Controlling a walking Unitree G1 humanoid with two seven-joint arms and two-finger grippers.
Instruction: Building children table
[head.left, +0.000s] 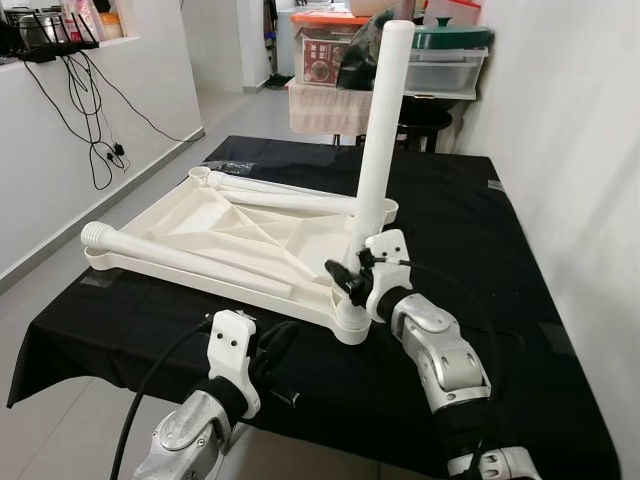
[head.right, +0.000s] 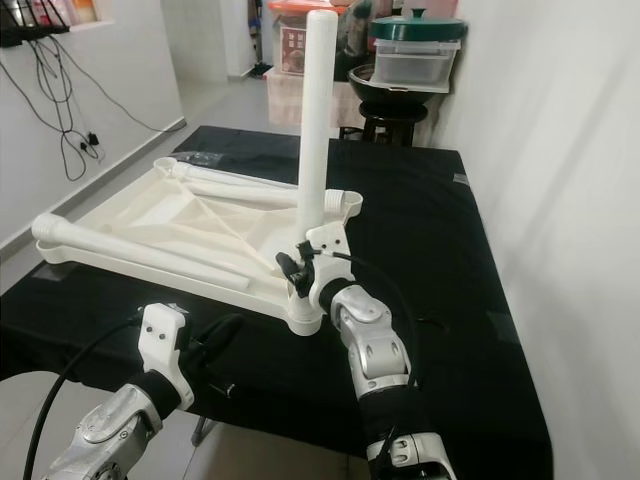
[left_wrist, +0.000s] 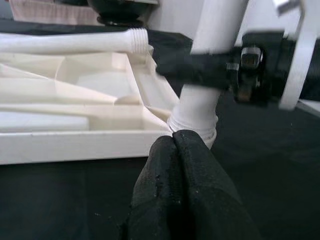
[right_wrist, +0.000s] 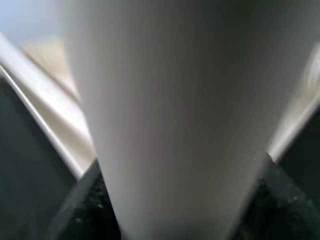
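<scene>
A white children's tabletop (head.left: 230, 235) lies upside down on the black-covered table (head.left: 470, 220). One white leg (head.left: 382, 120) stands upright in the tabletop's near right corner socket. My right gripper (head.left: 352, 277) is shut on that upright leg low down, and the leg (right_wrist: 170, 120) is seen close up in the right wrist view. Three more white legs (head.left: 190, 255) lie loose across the tabletop. My left gripper (head.left: 277, 345) is shut and empty, hovering near the table's front edge just short of the socket corner (left_wrist: 192, 122).
A white wall runs along the right side of the table. Behind the table stand a stool and boxes with a green pot lid (head.left: 450, 38). Cables (head.left: 90, 110) hang on the left wall. Open floor lies to the left.
</scene>
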